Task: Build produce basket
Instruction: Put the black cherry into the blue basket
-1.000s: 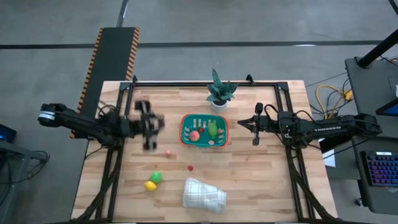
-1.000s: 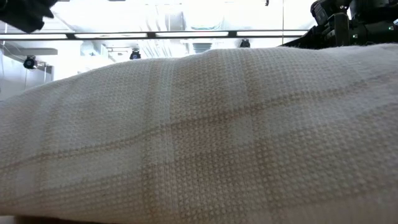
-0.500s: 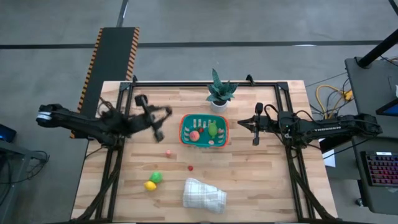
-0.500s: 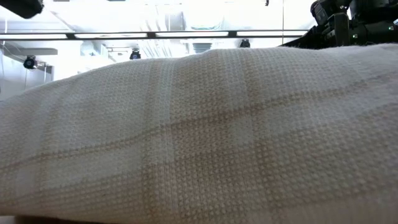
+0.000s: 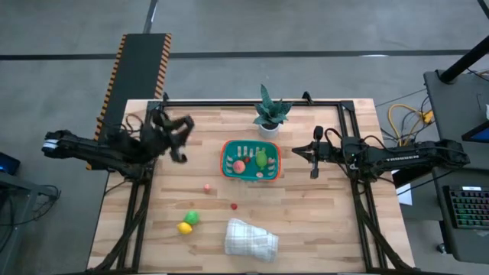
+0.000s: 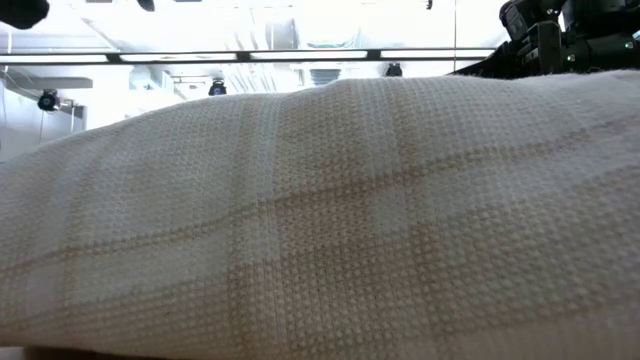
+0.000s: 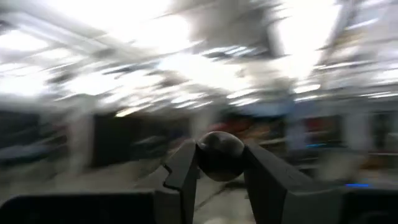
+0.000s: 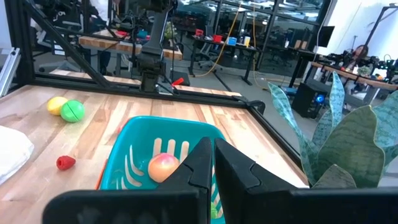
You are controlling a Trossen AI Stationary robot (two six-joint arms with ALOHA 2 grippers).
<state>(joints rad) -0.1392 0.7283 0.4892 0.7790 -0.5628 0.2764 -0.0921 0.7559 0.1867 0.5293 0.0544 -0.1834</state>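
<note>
Grip, left claw: left gripper [image 7: 221, 163] has its two fingers clamped on a small dark round berry [image 7: 220, 155], which sits right between the tips.
Grip, right claw: right gripper [image 8: 213, 163] has its fingers pressed together with nothing between them.
Basket from left claw: the teal basket [image 5: 227, 160] lies off to the left gripper's [image 5: 179, 145] right side, across a bare strip of table [image 5: 321, 221], near but not under it; a pink piece [image 5: 239, 166] and a green piece [image 5: 262, 160] already lie inside.
Basket from right claw: the right gripper [image 5: 314, 154] hangs just beside the basket's other side, closer than the left one, but it carries nothing.
Turning relation: as I judge it, the berry must travel sideways toward the right arm until it is above the orange rim before any release.
Loose produce: a green and yellow pair [image 5: 188, 222] and two small red pieces [image 5: 207, 188] lie on the table nearer the folded cloth [image 5: 250, 238], apart from both claws.
View differences: only the left wrist view shows the held berry; the high view alone shows the way to the basket; the low view is filled by the cloth [image 6: 320, 220]; the right wrist view shows the basket [image 8: 134, 152] interior close beneath its own fingers.
</note>
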